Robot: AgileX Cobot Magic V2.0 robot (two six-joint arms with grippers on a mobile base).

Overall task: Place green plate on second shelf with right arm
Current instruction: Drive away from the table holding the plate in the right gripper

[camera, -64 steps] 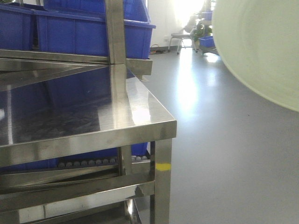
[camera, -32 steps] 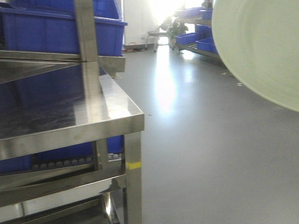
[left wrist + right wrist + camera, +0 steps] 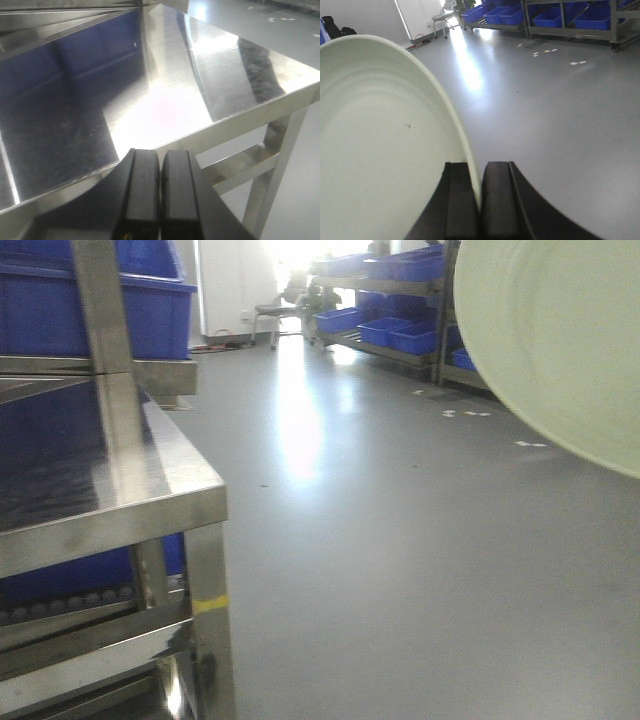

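Green plate (image 3: 385,150) is held by its rim in the clamped jaws of the right gripper (image 3: 480,172), off to the side of the steel rack (image 3: 100,530), so the carrying step is judged underway and alignment with the second shelf is called for next, while the left gripper (image 3: 160,160) is closed on nothing.

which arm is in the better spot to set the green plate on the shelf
Right. The right gripper clamps the green plate by its rim. The left gripper is shut and empty above the steel shelf.

The green plate (image 3: 385,150) is smooth and matt, the shelf unit (image 3: 210,75) is brushed, mirror-bright steel, the bins (image 3: 160,315) are blue plastic, and the floor (image 3: 400,540) is smooth with a soft sheen.
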